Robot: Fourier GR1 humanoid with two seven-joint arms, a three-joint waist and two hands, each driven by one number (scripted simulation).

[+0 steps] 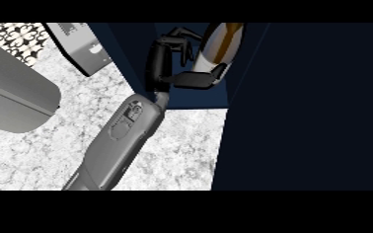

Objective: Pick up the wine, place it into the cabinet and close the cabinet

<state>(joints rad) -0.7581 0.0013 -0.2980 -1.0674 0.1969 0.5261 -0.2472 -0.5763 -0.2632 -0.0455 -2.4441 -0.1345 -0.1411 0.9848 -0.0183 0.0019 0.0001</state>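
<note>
Cabinet opening: the dark blue cabinet (251,69) stands at the top middle of the view, and its inside is a narrow dark space between two side walls.
Cabinet door: a large dark panel (299,128) fills the right side of the view from top to bottom; its left edge is close beside the opening and runs down along the counter.
Open room: the hand and the bottle take nearly all the width between the left wall of the cabinet and the door panel, so little room is left at the sides.
Counter: the pale speckled counter (182,148) is bare in front of the cabinet, below the hand.
Wine: the wine bottle (222,42) is inside the cabinet opening, tilted, its body white with a brown stripe, its upper end cut by the edge of the view.
Hand: one black hand (178,64) reaches into the opening from a grey forearm; I cannot tell from this view which arm it is.
Hand state: the fingers curl around the left side of the bottle and the thumb presses under its lower part, so the hand is clamped on the wine.
Other things: a grey box-like appliance (80,47) lies left of the cabinet, and a big rounded grey thing (22,98) is at the left edge.
In the way: the left wall of the cabinet is just beside the fingers.
</note>
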